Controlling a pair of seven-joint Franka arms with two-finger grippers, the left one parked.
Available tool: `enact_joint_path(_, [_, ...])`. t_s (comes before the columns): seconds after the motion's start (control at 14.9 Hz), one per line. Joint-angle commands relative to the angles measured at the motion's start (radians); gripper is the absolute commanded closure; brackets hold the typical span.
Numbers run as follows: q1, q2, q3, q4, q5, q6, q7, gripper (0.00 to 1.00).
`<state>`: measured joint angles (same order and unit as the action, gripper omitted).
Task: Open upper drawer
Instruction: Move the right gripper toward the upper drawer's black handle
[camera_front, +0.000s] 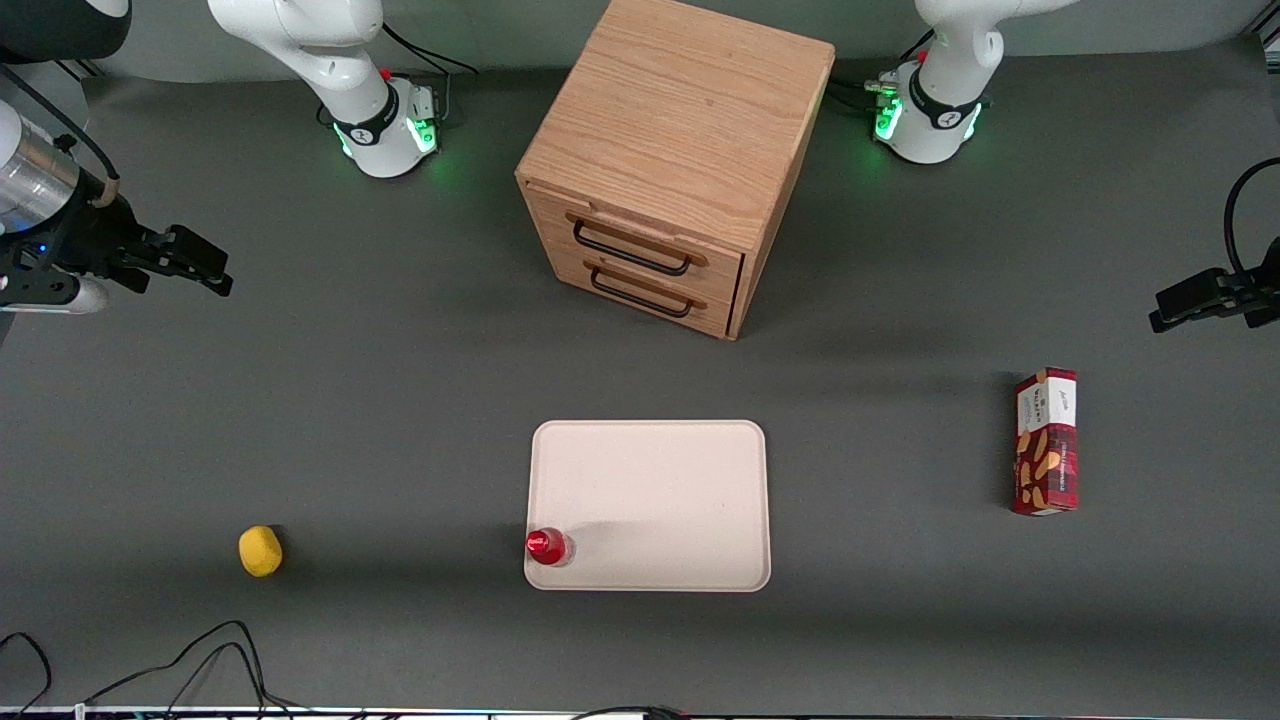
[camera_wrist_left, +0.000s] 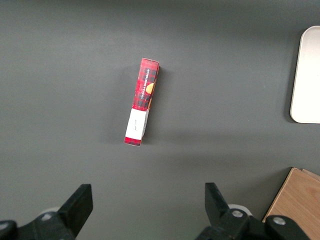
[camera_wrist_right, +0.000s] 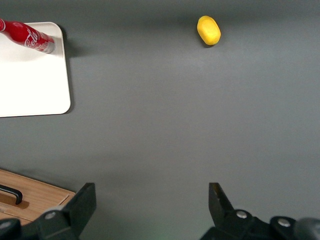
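Approach pending: gripper (camera_front: 200, 262) hangs wide-jawed over bare bench (camera_front: 400, 400), well apart from the shut upper drawer (camera_front: 640, 232).
Next, by judgement: reach its black wire handle (camera_front: 630, 251).

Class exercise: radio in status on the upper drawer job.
Right arm's gripper open, hovering off toward working arm's end. Light oak upper drawer shut, black wire handle untouched. Nothing blocking its front.

Light oak upper drawer (camera_front: 640, 243) with black wire handle (camera_front: 631, 248); black gripper (camera_front: 190, 262) above the dark grey table (camera_front: 400, 400). Near the cream tray (camera_front: 660, 480): red bottle (camera_front: 548, 546), yellow lemon (camera_front: 260, 551), red tartan box (camera_front: 1046, 441).
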<state>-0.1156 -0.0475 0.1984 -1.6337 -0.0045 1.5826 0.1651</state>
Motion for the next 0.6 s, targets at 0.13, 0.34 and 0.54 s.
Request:
enact_joint_path(0.13, [0.001,0.009,0.0,0.014,0.014,-0.023,0.016,0.0])
enact_joint_path(0.34, [0.016,0.027,0.006,0.025,0.021,-0.015,0.011,0.0])
enact_joint_path(0.54, [0.065,0.049,0.013,0.031,0.09,-0.004,0.004,0.0])
